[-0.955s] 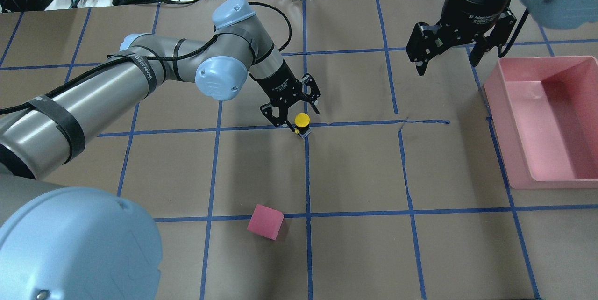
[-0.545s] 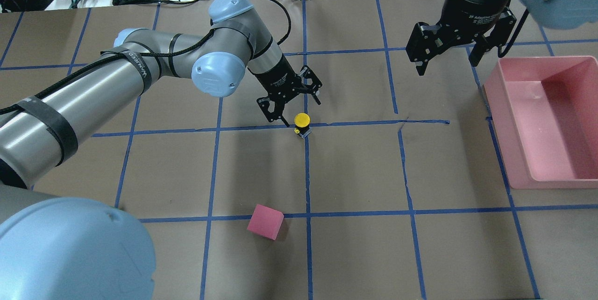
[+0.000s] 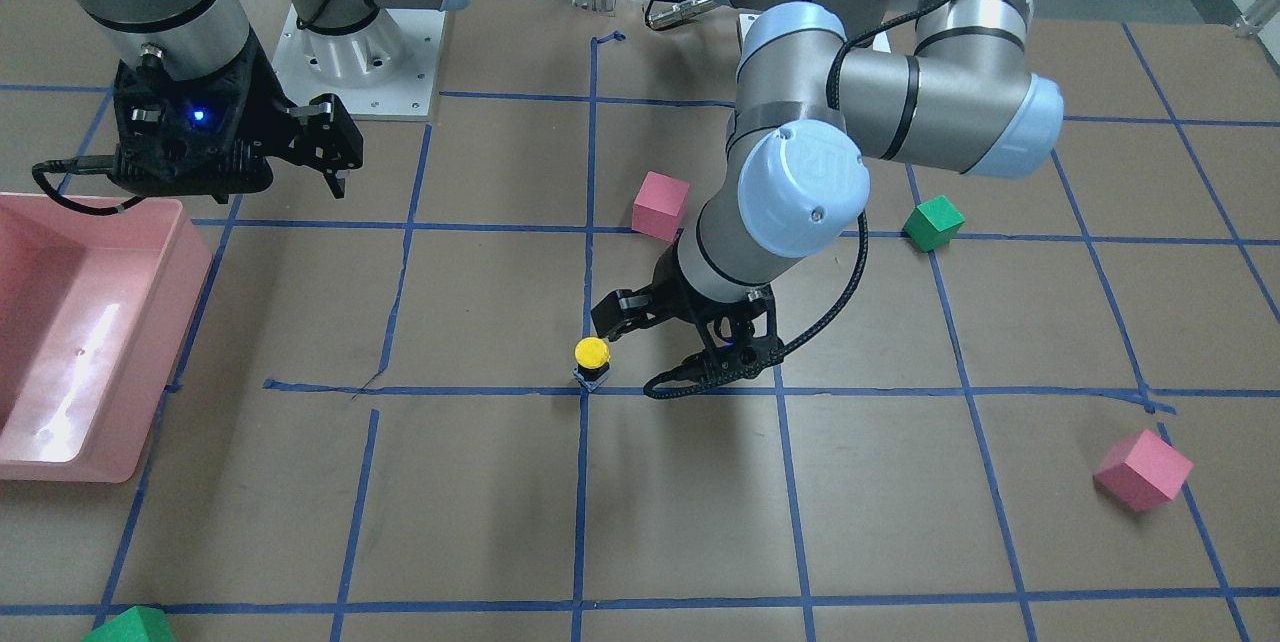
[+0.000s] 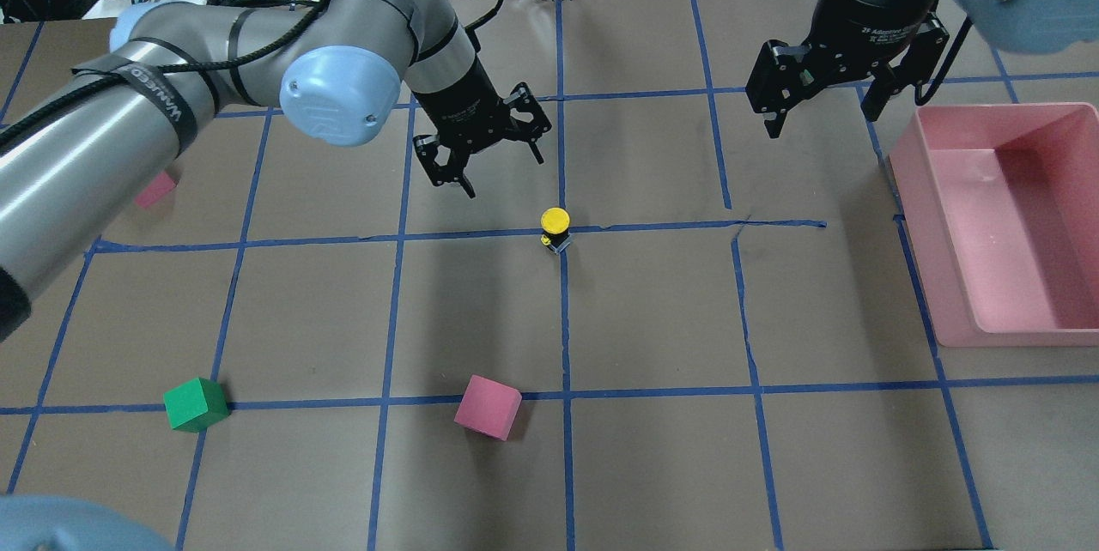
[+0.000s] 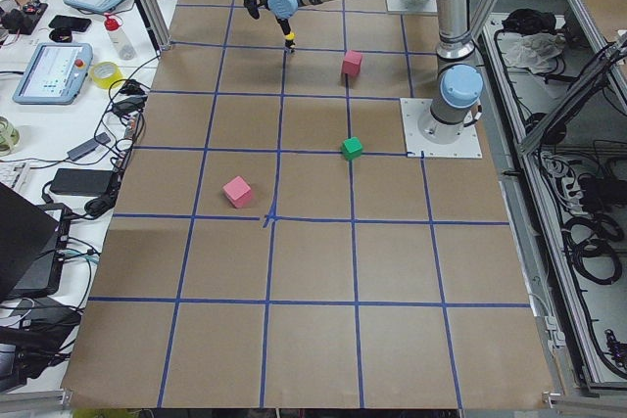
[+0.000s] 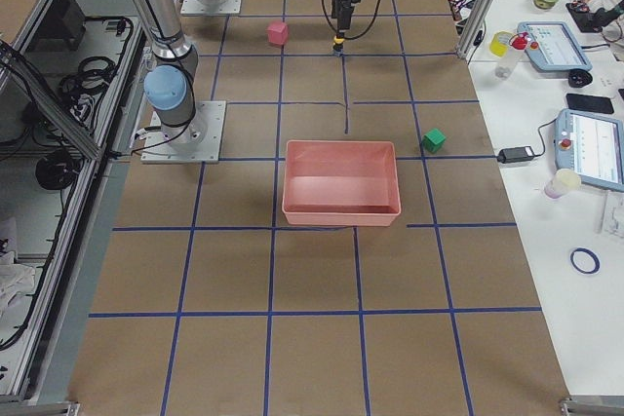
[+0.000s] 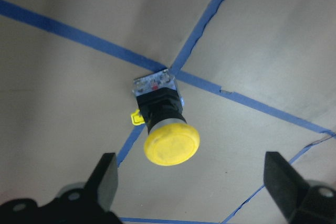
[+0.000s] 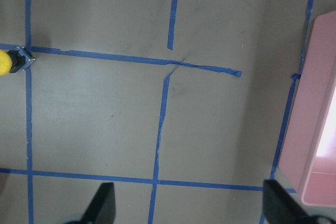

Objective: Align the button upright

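Observation:
The button [image 4: 555, 228] has a round yellow cap, a black body and a whitish base. It stands upright on a crossing of blue tape lines near the table's middle, and also shows in the front view [image 3: 592, 360] and the left wrist view [image 7: 165, 124]. My left gripper [image 4: 503, 171] is open and empty, raised behind and to the left of the button and apart from it. My right gripper [image 4: 824, 122] is open and empty, high at the back right next to the bin. The button sits at the left edge of the right wrist view [image 8: 10, 61].
A pink bin [image 4: 923, 259] stands at the right edge. A pink cube [image 4: 488, 407] and a green cube [image 4: 196, 404] lie toward the front left. Another pink cube [image 4: 154, 189] shows partly under the left arm. Cables and tools lie beyond the table's far edge.
My left gripper has drawn up and away from the button, toward the back left, still open. The button stands where it was. The right arm has not moved.

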`<act>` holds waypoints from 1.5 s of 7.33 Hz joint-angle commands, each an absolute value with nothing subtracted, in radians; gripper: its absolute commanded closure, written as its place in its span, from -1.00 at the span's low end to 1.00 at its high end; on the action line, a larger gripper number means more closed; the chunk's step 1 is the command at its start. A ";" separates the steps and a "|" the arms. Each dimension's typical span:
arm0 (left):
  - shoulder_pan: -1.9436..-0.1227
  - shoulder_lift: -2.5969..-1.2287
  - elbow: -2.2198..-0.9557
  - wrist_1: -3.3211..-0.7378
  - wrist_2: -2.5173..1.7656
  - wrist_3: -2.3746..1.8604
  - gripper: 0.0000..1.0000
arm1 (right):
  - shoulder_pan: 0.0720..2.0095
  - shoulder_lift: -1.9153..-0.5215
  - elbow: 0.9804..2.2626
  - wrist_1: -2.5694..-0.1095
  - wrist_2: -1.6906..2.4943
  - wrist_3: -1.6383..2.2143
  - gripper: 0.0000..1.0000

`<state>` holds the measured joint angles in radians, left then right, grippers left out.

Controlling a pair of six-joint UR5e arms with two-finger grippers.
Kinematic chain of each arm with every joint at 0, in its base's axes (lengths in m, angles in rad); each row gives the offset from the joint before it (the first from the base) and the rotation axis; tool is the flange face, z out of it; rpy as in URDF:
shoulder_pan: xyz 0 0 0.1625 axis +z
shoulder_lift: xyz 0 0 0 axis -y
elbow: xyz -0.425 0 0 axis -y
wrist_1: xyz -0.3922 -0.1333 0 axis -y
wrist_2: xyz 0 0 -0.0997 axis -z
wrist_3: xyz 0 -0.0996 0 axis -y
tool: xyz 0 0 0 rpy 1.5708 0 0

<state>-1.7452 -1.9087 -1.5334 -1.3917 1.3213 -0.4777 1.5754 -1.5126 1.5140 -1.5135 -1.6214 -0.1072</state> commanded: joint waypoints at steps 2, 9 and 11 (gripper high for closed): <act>-1.683 -1.737 -1.491 -1.620 1.516 -0.167 -1.00 | 1.575 -1.513 1.514 -1.514 -1.623 -0.109 -1.00; -1.634 -1.626 -1.552 -1.359 1.589 0.132 -1.00 | 1.575 -1.513 1.514 -1.516 -1.626 -0.113 -1.00; -1.632 -1.618 -1.557 -1.358 1.586 0.123 -1.00 | 1.575 -1.513 1.514 -1.514 -1.626 -0.100 -1.00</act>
